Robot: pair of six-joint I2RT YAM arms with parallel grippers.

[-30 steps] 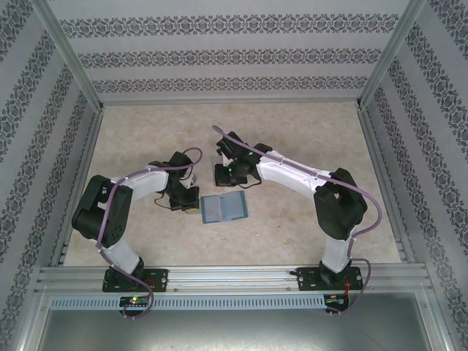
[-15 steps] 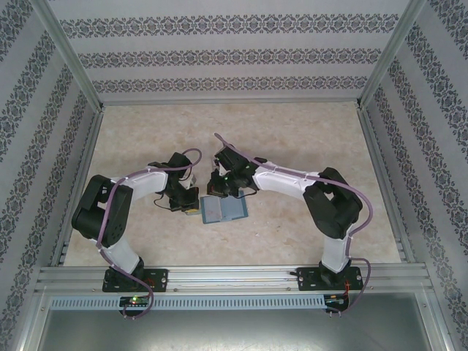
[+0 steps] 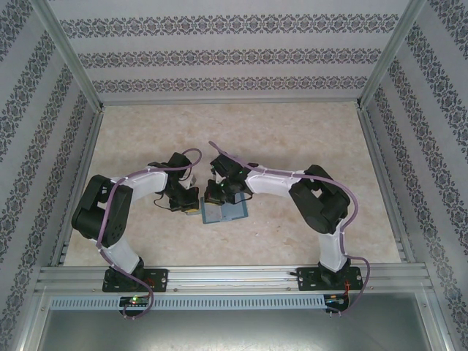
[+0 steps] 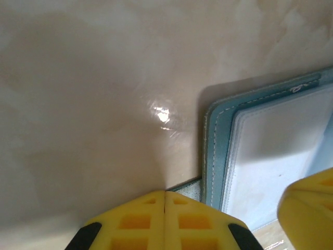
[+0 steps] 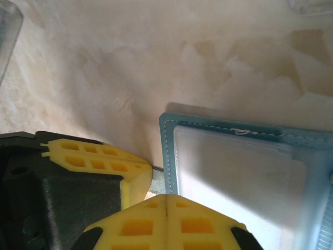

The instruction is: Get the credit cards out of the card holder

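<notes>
The right arm has swung in since 1 second ago. Then its gripper hung beyond the far edge of the card holder (image 3: 224, 210); now the right gripper (image 3: 213, 196) sits low over the holder's far left corner. The left arm has not stirred: the left gripper (image 3: 191, 208) is still against the holder's left edge. The holder itself has stayed put, lying open and flat with both panels up.

From the left wrist, the left gripper (image 4: 165, 197) has its 2 yellow pads pressed together with only a seam between them. A sliver of grey sits just beside the tips, against the teal stitched border of the holder (image 4: 270, 151). I cannot tell whether it is pinched. The right wrist shows the right gripper (image 5: 166, 200) closed the same way, pads meeting at the holder's (image 5: 234, 172) far left corner. The left gripper (image 5: 99, 161) is touching or all but touching it.

The holder rests on a pale, marbled beige table (image 3: 292, 139) with a faint sheen. Around it stand walls (image 3: 234, 51) papered in grey floral bands, framed by aluminium rails (image 3: 234, 276).
</notes>
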